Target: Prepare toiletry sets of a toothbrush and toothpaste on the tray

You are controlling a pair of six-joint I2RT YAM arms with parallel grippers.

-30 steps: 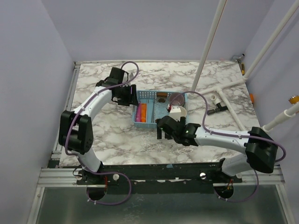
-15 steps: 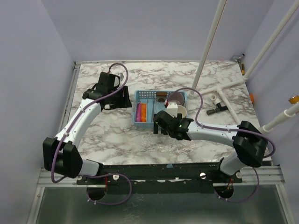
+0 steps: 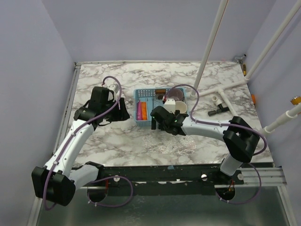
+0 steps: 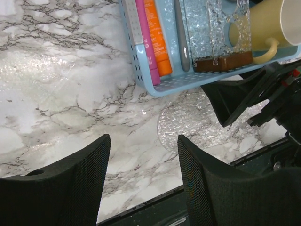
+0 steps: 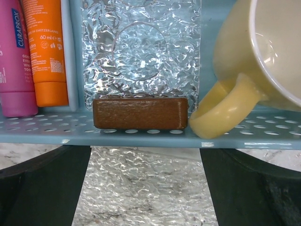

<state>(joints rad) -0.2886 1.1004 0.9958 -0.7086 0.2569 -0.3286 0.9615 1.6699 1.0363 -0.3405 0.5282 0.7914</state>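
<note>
The tray (image 3: pixel 139 93) is a light blue mesh basket in the middle of the table. In it, side by side, lie a pink toothpaste tube (image 4: pixel 145 33), an orange toothpaste tube (image 4: pixel 157 40) and a thin grey-blue toothbrush (image 4: pixel 181 35). My left gripper (image 4: pixel 143 141) stands open and empty over bare marble, to the left of the tray (image 4: pixel 188 82). My right gripper (image 5: pixel 146 155) is wide open just outside the tray's near wall (image 5: pixel 141 136). Behind that wall are a brown block (image 5: pixel 140 113) and the two tubes (image 5: pixel 44 52).
A yellow mug (image 5: pixel 254 61) lies tipped in the tray's right part, with a purple-grey mug (image 3: pixel 175 95) behind it. A clear bubble-wrap sheet (image 5: pixel 141 47) lines the tray, and another piece (image 4: pixel 188 127) lies on the marble before it. White pipes (image 3: pixel 221 89) stand at back right.
My left arm has drawn back from the tray toward the left and the near side. My right gripper has moved closer to the tray's near wall.
</note>
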